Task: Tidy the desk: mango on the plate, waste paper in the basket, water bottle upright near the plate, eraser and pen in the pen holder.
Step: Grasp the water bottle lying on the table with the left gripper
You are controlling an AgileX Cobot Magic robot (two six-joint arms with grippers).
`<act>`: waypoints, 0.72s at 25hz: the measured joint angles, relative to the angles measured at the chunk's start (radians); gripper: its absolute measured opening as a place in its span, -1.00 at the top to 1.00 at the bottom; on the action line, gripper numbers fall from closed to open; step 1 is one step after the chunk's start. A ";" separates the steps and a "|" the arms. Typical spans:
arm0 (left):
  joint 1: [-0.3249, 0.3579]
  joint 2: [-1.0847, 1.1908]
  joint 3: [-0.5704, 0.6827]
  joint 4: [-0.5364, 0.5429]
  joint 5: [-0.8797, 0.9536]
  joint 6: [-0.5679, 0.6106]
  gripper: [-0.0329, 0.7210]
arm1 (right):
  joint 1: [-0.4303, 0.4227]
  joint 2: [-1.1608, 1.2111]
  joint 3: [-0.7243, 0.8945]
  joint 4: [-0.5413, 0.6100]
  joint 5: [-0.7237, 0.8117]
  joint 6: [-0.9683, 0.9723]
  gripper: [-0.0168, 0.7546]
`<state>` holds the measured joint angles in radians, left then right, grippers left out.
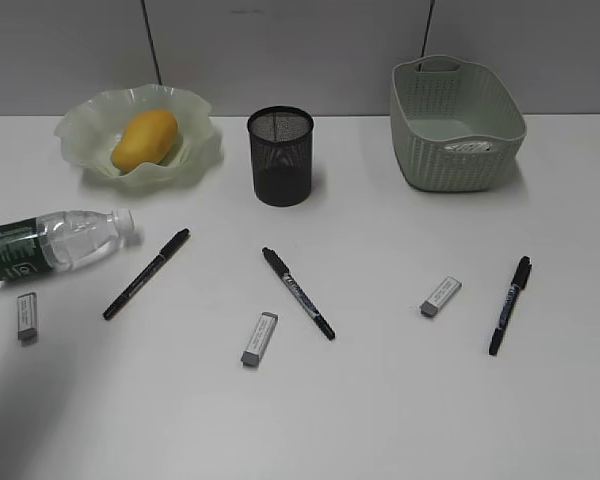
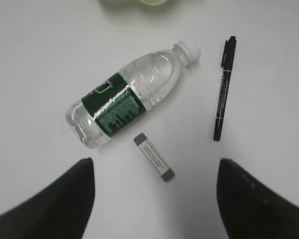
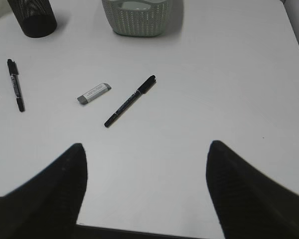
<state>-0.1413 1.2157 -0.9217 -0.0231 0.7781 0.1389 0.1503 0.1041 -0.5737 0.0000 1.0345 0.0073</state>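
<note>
Spread left hand [image 2: 154, 199] hovers above clear green-labelled plastic water bottle [image 2: 129, 102] lying on white counter [image 2: 269, 89]; slippery, likely weighty, best gripped mid-body.

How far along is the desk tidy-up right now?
Done: the mango sits on the plate, and something white, likely the waste paper, lies in the basket. In hand: nothing; the left gripper hangs open above the water bottle, which lies on its side. Left: stand the bottle up, then put three pens and three erasers, all loose on the desk, into the pen holder.
</note>
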 joint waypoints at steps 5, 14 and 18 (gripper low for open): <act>0.000 0.278 -0.226 -0.001 0.098 0.161 -0.66 | 0.000 0.000 0.000 0.007 -0.001 0.000 -0.56; 0.000 0.617 -0.494 0.000 0.195 0.398 -0.79 | 0.000 0.000 0.000 0.007 -0.002 0.000 -0.56; 0.000 0.725 -0.544 0.000 0.213 0.483 -0.80 | 0.000 0.000 0.000 0.007 -0.001 0.000 -0.56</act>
<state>-0.1416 1.9407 -1.4654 -0.0231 0.9912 0.6222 0.1503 0.1041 -0.5737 0.0074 1.0336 0.0073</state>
